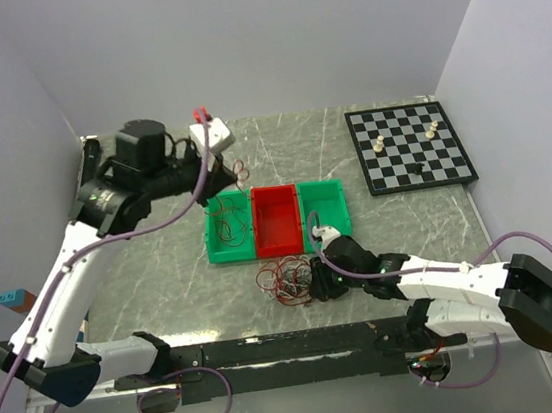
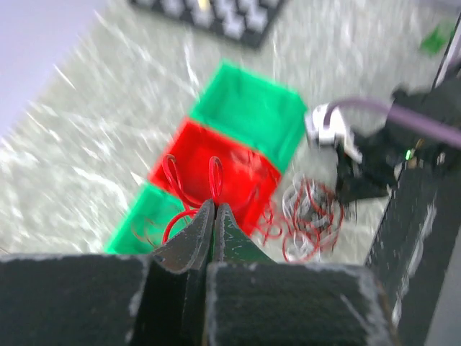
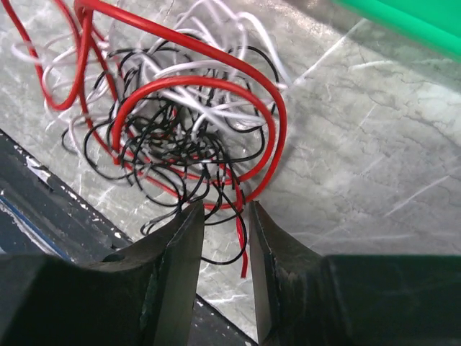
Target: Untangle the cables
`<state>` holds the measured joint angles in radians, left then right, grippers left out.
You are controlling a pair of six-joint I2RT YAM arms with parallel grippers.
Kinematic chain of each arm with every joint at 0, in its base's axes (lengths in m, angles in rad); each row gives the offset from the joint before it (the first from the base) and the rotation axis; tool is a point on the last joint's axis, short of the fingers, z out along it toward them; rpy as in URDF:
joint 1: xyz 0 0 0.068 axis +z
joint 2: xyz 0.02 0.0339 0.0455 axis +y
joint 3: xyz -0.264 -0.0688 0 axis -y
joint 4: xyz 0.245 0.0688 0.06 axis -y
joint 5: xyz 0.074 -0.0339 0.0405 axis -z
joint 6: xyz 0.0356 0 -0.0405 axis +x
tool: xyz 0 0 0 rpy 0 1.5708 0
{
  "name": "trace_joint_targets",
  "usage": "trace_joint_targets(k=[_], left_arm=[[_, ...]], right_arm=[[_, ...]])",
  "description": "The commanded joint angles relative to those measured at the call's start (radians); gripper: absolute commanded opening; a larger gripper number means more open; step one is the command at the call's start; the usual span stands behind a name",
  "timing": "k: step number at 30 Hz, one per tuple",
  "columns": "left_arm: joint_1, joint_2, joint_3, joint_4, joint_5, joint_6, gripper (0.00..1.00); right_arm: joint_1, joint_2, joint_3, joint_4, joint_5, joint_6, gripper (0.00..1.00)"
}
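The grey marbled table (image 1: 163, 271) has bare room to the left of both pincers. The black-and-white chessboard (image 1: 411, 145) lies well beyond the right pincer (image 3: 222, 210), out of the way. A row of three plastic trays, green, red, green (image 1: 281, 248), stands just beyond that pincer and below the left pincer (image 2: 215, 209), handy, I'd guess, for sorting colours.

The fist-sized tangle of red, white and black cables (image 1: 287, 280) lies on the table right at the right pincer's tips, close to the black base rail (image 1: 273, 348) on its near side, so there is little room to drag that way. That pincer sits low, its jaws parted a little around a red wire end and some black loops, apparently not squeezing them.

The left pincer is pressed closed on a loose red strand (image 2: 173, 175), held high so the loops hang over the trays. Whether it is joined to the knot I cannot tell.
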<state>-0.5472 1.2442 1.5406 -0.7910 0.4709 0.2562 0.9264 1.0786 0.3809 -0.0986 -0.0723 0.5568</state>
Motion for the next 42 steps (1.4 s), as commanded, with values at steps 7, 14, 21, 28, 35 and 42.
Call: trace_joint_targets(k=[7,14,21,28,35,42], left_arm=[[0.013,0.001,0.302,0.090,-0.233,-0.159,0.01],[0.041,0.034,0.476,0.194,-0.414,-0.232,0.01],[0.041,-0.006,0.523,0.326,-0.564,-0.304,0.01],[0.043,-0.014,0.559,0.447,-0.629,-0.216,0.01],[0.043,-0.041,0.514,0.426,-0.534,-0.249,0.01],[0.041,-0.124,0.224,0.453,-0.557,-0.245,0.01]], right_arm=[[-0.001,-0.065,-0.054,0.028,-0.014,0.049,0.35],[0.003,-0.088,-0.079,0.031,-0.017,0.072,0.34],[0.008,-0.103,-0.102,0.040,-0.012,0.101,0.31],[0.015,-0.077,-0.105,0.056,-0.021,0.106,0.28],[0.023,-0.106,-0.111,0.048,-0.007,0.107,0.27],[0.025,-0.178,-0.100,0.007,0.022,0.103,0.27]])
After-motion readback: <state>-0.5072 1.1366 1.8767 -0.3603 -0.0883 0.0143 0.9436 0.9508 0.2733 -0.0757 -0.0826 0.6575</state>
